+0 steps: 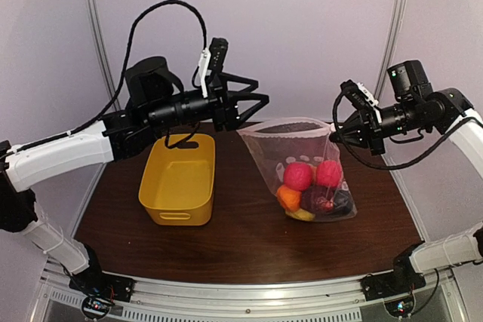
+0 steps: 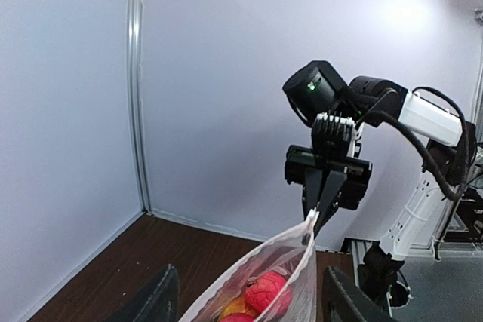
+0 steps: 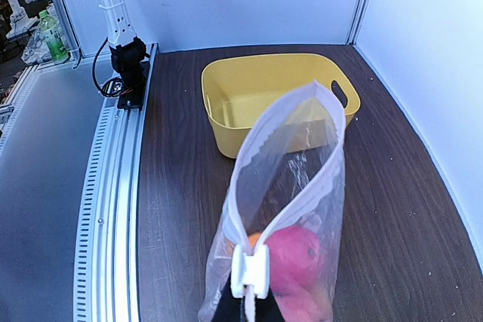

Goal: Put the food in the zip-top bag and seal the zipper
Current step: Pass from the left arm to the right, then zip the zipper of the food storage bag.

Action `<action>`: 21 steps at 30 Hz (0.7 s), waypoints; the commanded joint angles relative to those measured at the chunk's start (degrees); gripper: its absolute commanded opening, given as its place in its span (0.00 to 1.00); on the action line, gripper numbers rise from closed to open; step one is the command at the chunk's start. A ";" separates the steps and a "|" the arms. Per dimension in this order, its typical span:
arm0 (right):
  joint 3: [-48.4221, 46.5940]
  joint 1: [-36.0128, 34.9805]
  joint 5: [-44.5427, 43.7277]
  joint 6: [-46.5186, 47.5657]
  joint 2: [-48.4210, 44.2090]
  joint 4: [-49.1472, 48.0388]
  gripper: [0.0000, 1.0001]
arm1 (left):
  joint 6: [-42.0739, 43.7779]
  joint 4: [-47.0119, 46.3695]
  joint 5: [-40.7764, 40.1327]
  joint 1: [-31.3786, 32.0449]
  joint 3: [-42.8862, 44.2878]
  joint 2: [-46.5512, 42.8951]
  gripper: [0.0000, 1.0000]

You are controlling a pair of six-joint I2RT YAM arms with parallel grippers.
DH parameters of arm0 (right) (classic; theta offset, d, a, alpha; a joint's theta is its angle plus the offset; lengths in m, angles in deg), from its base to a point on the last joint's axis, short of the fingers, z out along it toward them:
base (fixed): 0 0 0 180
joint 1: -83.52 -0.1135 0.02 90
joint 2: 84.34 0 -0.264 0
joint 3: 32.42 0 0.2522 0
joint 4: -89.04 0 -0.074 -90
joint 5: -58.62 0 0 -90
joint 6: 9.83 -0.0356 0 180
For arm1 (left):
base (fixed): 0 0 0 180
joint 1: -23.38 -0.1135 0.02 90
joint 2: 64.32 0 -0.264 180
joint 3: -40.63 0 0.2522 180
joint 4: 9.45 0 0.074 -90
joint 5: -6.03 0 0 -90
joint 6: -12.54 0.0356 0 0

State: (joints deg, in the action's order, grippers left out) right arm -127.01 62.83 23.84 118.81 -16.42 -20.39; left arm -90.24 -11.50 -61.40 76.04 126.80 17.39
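The food sits inside the zip-top bag held above the brown surface, beside a yellow basket. The right hand pinches the bag's top corner. The left hand is partly open at the other corner.

Zip-top bag is thin clear plastic, crinkly & shiny, w/ white dots; food inside is matte & soft-looking. Basket is smooth yellow plastic w/ a soft shine. Surface looks like dark wood, smooth & a bit shiny; edge rail is ribbed grey metal.
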 commanded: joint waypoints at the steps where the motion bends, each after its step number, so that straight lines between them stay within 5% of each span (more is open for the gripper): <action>1: -3.45 -3.60 -5.85 -4.41 1.52 -1.48 0.00 | -0.41 12.09 2.00 2.84 12.19 9.87 0.66; 12: -6.33 -8.34 -12.81 -4.15 2.81 3.52 0.00 | 4.72 20.18 8.99 6.58 27.42 23.96 0.62; 21: -20.37 -10.42 -18.55 1.04 7.53 18.32 0.00 | 9.93 22.98 9.16 7.36 31.96 23.09 0.61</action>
State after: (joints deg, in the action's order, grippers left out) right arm -140.52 52.93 8.93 116.95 -10.08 -8.39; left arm -84.20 10.03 -53.40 82.86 155.76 43.14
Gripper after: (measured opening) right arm 0.004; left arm 0.616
